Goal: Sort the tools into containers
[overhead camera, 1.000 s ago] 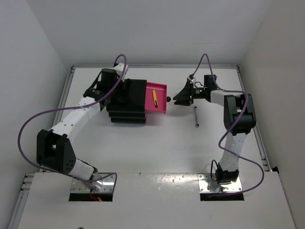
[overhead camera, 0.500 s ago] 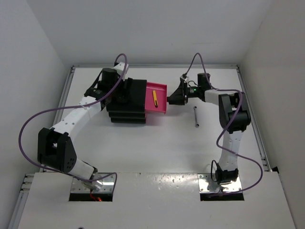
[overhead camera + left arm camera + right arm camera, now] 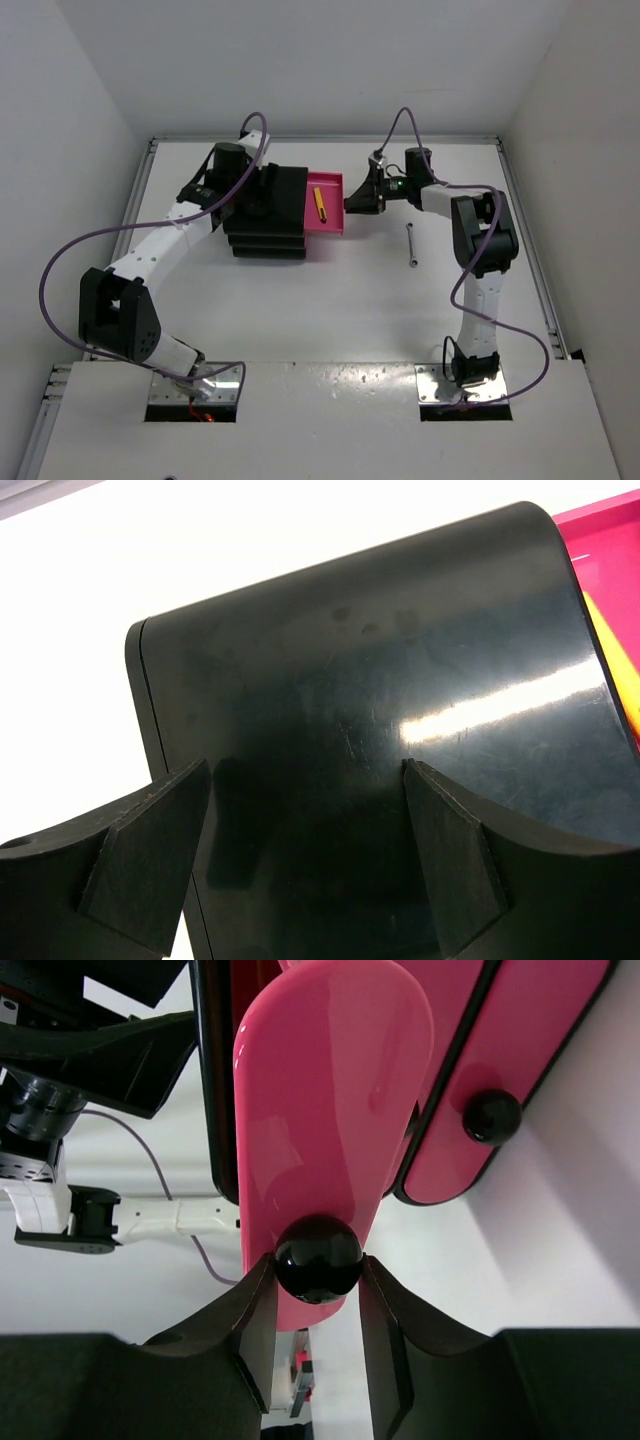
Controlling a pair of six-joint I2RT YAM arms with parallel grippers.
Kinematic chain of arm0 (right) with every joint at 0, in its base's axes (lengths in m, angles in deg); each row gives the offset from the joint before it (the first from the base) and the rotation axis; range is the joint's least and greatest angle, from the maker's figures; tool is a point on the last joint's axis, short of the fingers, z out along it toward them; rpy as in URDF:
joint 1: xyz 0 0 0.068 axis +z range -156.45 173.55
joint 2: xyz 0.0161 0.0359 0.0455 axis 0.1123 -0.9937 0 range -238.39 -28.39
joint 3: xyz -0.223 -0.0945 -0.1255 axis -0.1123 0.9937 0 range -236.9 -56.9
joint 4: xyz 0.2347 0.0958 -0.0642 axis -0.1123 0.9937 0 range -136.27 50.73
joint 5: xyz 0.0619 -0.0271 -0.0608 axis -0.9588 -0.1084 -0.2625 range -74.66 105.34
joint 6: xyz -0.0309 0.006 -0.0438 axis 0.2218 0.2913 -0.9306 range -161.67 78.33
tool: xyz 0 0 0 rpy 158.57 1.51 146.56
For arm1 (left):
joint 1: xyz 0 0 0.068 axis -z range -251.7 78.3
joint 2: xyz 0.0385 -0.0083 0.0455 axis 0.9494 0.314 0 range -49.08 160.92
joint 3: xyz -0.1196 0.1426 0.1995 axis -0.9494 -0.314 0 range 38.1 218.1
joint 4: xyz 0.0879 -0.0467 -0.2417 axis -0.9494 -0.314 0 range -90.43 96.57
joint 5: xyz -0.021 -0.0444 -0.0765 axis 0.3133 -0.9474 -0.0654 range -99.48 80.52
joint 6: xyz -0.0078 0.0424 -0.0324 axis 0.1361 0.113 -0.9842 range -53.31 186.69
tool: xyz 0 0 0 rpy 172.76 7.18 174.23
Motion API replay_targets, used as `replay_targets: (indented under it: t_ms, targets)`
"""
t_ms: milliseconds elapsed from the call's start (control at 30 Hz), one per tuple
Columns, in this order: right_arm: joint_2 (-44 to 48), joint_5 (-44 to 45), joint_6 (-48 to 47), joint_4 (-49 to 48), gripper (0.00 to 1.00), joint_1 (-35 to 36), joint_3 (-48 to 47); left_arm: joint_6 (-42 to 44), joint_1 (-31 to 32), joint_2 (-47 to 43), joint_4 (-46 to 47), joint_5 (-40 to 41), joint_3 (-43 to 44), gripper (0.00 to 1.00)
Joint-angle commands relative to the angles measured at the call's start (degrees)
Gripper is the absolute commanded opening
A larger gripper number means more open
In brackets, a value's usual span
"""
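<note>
The black drawer unit point(image 3: 268, 212) stands at the table's back left. Its top magenta drawer point(image 3: 330, 212) is part-way out, with the yellow cutter point(image 3: 319, 203) lying in it. My right gripper point(image 3: 353, 201) is shut on that drawer's round black knob point(image 3: 318, 1257), with a finger touching each side. A lower drawer's knob point(image 3: 491, 1115) shows beside it. My left gripper point(image 3: 305, 780) is open, and its fingers straddle the unit's glossy black top point(image 3: 370, 680). The thin silver wrench point(image 3: 411, 245) lies on the table to the right of the drawers. The scissors and the blue-handled tool are out of view.
White walls enclose the table at the back, left and right. The left arm point(image 3: 160, 240) reaches diagonally to the unit from the near left. The right arm point(image 3: 478, 260) stands on the right side, just to the right of the wrench.
My right gripper moved left to the knob and closed on it. The top drawer has slid slightly inward. The left arm has not moved.
</note>
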State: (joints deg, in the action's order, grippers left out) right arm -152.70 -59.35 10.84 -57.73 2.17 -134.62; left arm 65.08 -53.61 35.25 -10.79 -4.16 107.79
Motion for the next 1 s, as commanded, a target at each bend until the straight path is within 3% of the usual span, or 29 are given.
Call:
replay_targets:
  t_ms: [0, 767, 967]
  targets:
    - [1.1, -1.5, 1.4, -3.1, 0.35, 1.9, -3.1, -0.1, 0.5, 1.0, -1.9, -0.8, 0.4, 0.84]
    - [-8.7, -0.4, 5.6, -5.1, 0.35, 12.1, -15.4, -0.1, 0.5, 1.6, -2.4, -2.9, 0.4, 0.84]
    - [-9.2, -0.4, 7.3, -7.1, 0.46, 12.1, -16.0, -0.6, 0.5, 2.1, -2.4, -4.0, 0.4, 0.84]
